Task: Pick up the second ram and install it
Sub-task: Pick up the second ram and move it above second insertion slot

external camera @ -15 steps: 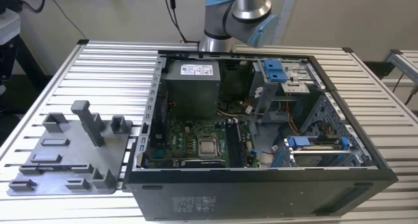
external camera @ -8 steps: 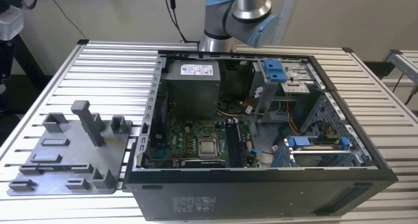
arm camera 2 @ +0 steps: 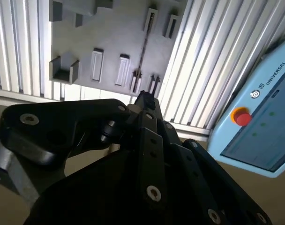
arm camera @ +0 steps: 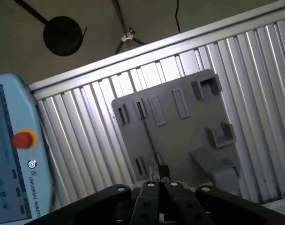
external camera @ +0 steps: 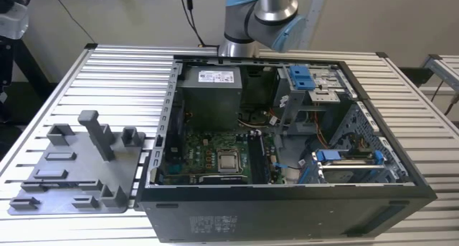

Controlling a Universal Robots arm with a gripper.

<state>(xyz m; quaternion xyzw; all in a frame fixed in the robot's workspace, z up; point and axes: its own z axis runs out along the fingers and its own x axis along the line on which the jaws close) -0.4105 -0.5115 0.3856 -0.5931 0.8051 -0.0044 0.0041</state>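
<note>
While the tool [arm camera 2: 146, 99] hangs closed, empty, the second ram [arm camera 2: 143, 47] looks thin and dark.

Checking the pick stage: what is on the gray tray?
The gray tray carries upright posts and one thin dark ram standing on edge between holders; its lower edge is hidden.

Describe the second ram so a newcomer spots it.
Find the gray tray on the slatted table, at the exterior view's left of the open PC case. The second ram is the thin strip on it: the only dark piece among gray posts and pockets.
</note>
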